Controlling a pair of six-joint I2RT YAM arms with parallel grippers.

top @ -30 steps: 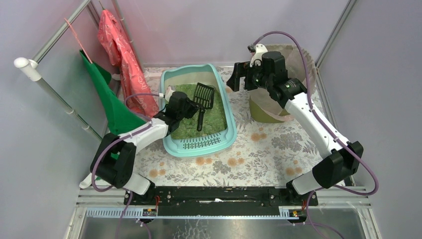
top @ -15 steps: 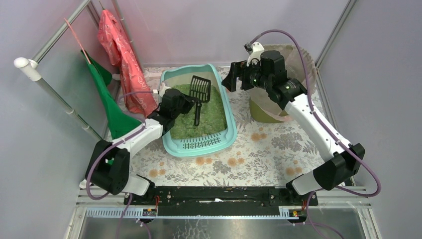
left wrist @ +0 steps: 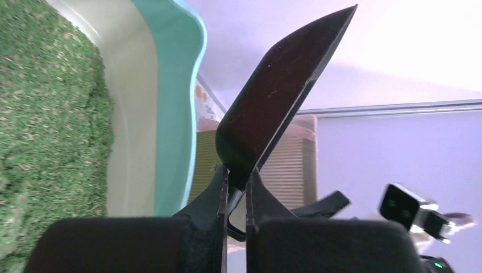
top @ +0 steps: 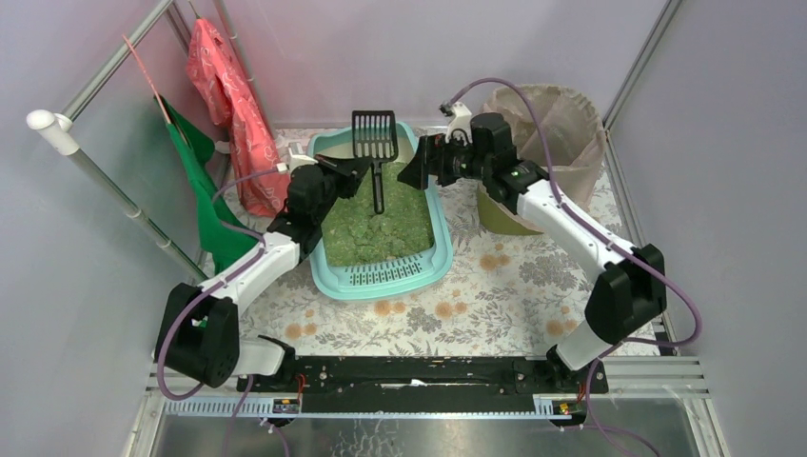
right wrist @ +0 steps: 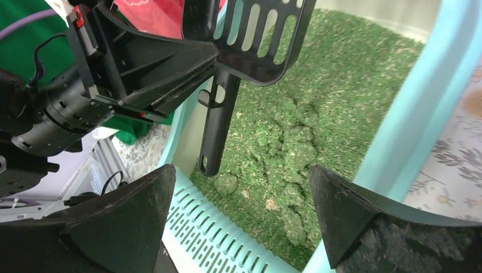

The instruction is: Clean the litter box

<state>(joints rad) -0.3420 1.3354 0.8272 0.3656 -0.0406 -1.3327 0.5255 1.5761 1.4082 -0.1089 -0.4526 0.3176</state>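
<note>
The large pale turquoise plastic litter box point(top: 384, 285), set mid-table towards the back wall, is being scooped. The black slotted plastic scoop point(top: 374, 135) is held upright above its green granules, clenched at the handle by the left gripper point(top: 364, 166), and the right gripper point(top: 412, 163) is spread wide just beside it. A handover is judged next, which calls for the handle to be closed on before it is released. One second earlier the scoop was low in the granules, with the right gripper nearer the round olive bag-lined bin point(top: 502, 215).
</note>
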